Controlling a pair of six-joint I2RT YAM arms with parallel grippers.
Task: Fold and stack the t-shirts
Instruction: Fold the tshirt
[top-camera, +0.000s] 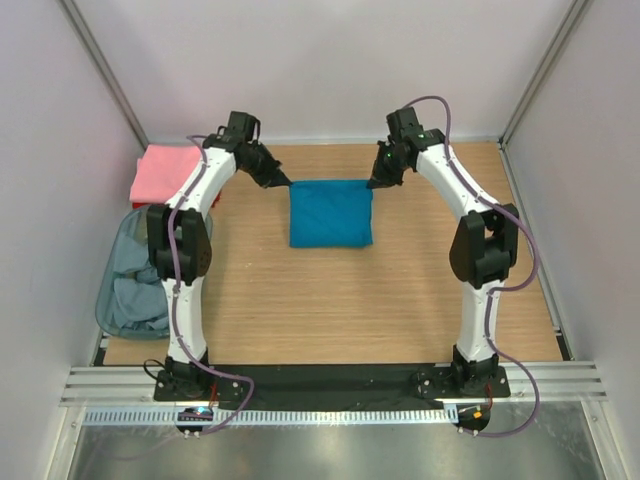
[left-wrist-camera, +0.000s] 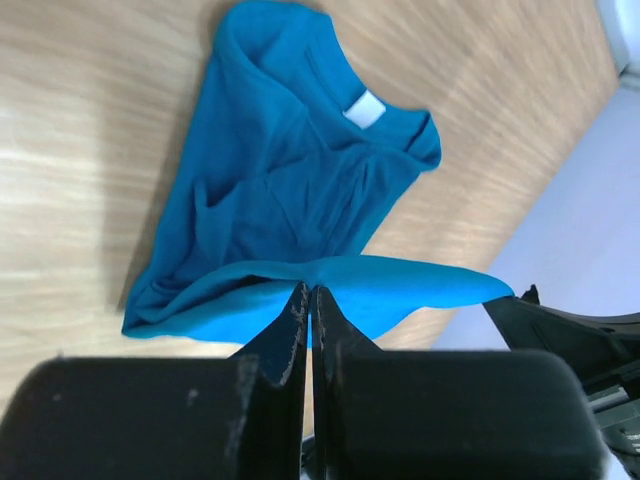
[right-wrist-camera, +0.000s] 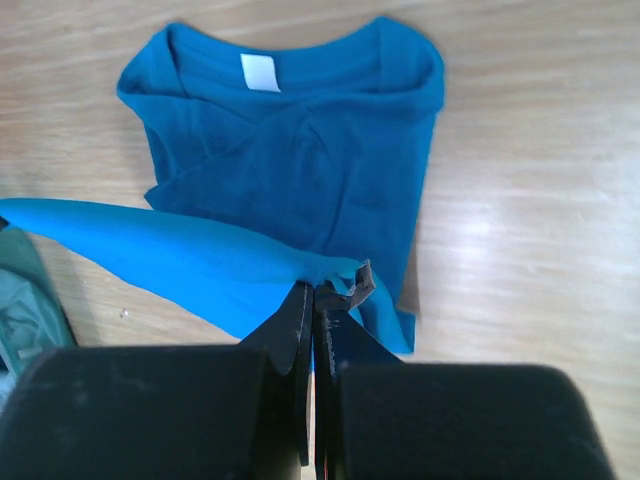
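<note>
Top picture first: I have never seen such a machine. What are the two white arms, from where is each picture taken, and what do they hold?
It is a robot: a left arm and a right arm, bolted at the near edge of a wooden table. The top picture looks down from above and behind them. The other two come from a small camera on each wrist, so the black shapes at the bottom are that arm's own fingers.

A teal t-shirt lies partly folded on the table. The left pincer and the right pincer are each shut on one end of its far edge, which is raised. At the far left lies a pink t-shirt. Nearer, a plastic bin holds pale grey-blue cloth.
</note>
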